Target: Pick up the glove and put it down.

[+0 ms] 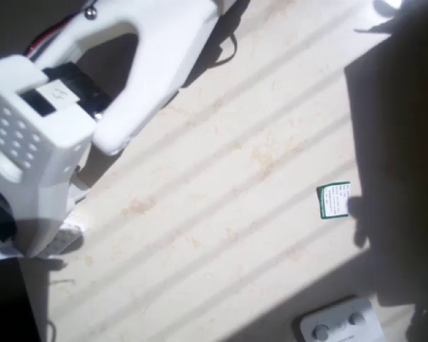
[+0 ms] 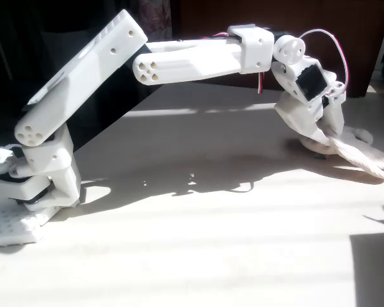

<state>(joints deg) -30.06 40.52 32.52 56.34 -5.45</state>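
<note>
In the fixed view the cream glove (image 2: 366, 158) lies at the far right of the table, its stubby fingers pointing right and resting on the surface. The white arm stretches across from the left. My gripper (image 2: 323, 139) points down onto the glove's left end. Its fingers look shut on a fold of the fabric there. That end of the glove is partly hidden behind the fingers.
A small green-and-white card (image 1: 334, 200) lies at the right in the overhead view, and a white device with round buttons (image 1: 340, 324) sits at the bottom edge. The arm's base (image 2: 25, 204) stands at the table's left. The pale table (image 2: 198, 243) carries striped shadows.
</note>
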